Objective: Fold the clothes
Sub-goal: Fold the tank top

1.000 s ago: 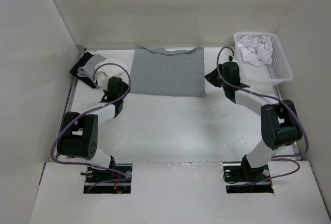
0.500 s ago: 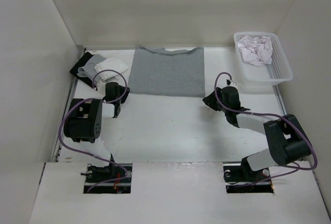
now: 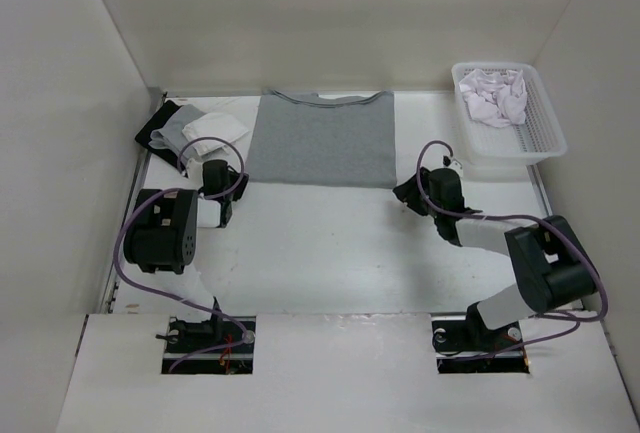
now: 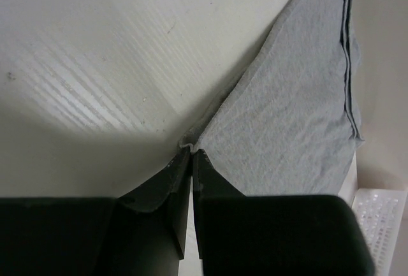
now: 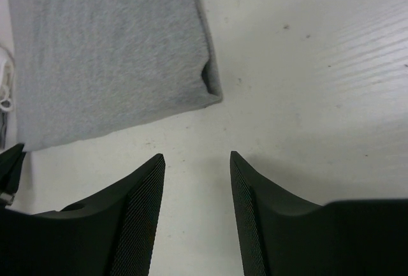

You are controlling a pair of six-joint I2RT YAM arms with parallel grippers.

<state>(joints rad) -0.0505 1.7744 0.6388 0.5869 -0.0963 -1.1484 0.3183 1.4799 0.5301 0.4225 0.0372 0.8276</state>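
Note:
The clothes, a heather-grey T-shirt (image 3: 320,138), lie flat as a folded rectangle at the back of the table, collar toward the far wall. My left gripper (image 3: 238,185) is at its near left corner. In the left wrist view that gripper (image 4: 190,151) is shut, with a small fold of the shirt's (image 4: 287,97) corner pinched at the tips. My right gripper (image 3: 405,196) sits just off the near right corner. The right wrist view shows the right gripper (image 5: 196,159) open over bare table, the shirt's (image 5: 108,53) corner a short way ahead of it.
A white mesh basket (image 3: 540,138) at the back right holds a white-lilac garment (image 3: 495,95). A small black, grey and white cloth pile (image 3: 190,131) lies at the back left, close to my left gripper. White walls enclose the table on three sides.
My left gripper has shut on the shirt's near left corner. The right gripper has drawn back from the shirt's right edge toward the near corner and opened.

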